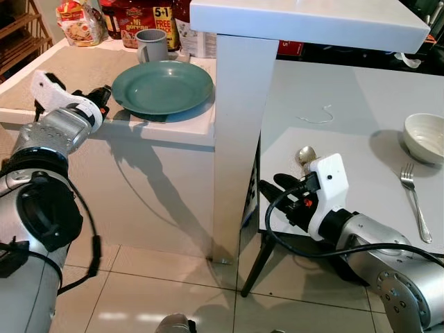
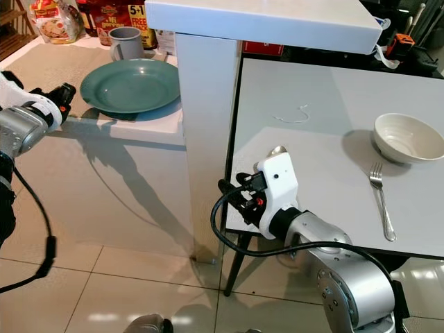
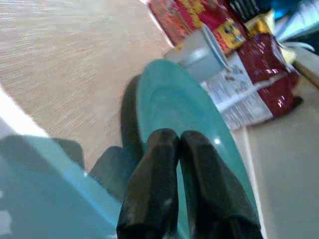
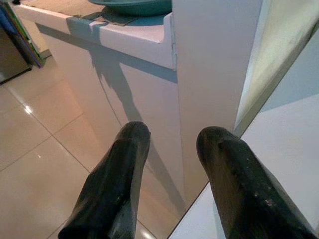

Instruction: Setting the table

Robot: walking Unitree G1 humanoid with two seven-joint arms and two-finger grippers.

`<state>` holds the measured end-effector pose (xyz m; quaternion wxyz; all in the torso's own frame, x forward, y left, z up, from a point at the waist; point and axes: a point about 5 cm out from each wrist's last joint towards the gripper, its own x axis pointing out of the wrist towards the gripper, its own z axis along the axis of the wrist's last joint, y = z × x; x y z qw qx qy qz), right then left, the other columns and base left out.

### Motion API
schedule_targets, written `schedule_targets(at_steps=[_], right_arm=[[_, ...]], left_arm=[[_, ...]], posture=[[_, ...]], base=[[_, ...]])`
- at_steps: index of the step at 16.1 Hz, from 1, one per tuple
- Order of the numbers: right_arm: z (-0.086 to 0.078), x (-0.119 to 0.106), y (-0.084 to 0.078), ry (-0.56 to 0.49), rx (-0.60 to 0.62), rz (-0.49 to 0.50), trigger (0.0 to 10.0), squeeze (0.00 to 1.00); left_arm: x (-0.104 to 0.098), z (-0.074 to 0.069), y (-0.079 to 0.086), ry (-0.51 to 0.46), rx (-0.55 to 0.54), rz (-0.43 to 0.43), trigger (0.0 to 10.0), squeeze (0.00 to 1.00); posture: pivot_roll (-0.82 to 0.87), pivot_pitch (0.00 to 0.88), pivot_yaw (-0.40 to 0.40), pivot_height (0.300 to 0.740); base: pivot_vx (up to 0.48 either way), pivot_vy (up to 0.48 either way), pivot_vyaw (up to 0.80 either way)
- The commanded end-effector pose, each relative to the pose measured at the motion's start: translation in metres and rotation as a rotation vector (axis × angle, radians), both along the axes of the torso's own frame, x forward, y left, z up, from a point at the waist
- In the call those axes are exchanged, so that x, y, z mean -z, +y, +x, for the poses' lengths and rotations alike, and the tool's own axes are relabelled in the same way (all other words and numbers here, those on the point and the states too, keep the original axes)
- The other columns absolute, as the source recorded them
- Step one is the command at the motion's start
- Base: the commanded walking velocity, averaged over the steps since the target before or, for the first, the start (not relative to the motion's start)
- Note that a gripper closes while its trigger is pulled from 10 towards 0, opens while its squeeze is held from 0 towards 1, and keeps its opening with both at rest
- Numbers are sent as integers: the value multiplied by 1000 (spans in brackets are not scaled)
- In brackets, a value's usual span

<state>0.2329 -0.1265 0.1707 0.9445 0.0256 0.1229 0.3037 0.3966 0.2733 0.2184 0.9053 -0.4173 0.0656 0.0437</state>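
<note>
The green plate [image 1: 162,87] is lying flat on the beige tabletop [image 1: 62,73] of the counter, its near rim reaching the white front edge. The left pincer [image 3: 175,144] is hovering at that rim on the plate's left side, its two black fingers [image 3: 152,189] pressed together and clenched on nothing; whether the tips are touching the plate cannot be told. Just beyond the plate from this pincer, a grey mug [image 1: 151,46] is standing upright, and behind it red food packages [image 1: 135,17] and a bagged loaf [image 1: 80,24] are lining the back of the counter.

To the plate's right a white pillar [image 1: 236,139] is rising under a white upper shelf [image 1: 312,21]. Past the pillar, the right pincer [image 4: 169,144] is hanging at the near left corner of the white dining tabletop [image 1: 347,111], its fingers [image 4: 114,189] spread apart and released, pointing toward the pillar and the tiled floor [image 1: 159,291]. A spoon [image 1: 306,155] is lying just behind this pincer's wrist housing. Farther to the pincer's right, well apart from it, a fork [image 1: 415,201] is lying on the tabletop, with a white bowl [image 1: 424,137] standing just beyond the fork's tines.
</note>
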Motion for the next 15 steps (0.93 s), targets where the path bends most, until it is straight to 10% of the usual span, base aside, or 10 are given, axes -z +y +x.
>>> schedule_targets(at_steps=[1,15], right_arm=[[1,-4,-2,-18,-4,-7,10000,0],[-4,-4,-5,-11,-7,-14,10000,0]], left_arm=[[-11,2,-1,-41,22,34,10000,1000],[1,2,-11,23,16,-220,10000,1000]], posture=[[15,19,12,740],[-5,29,18,740]], base=[[0,0,0],[0,0,0]])
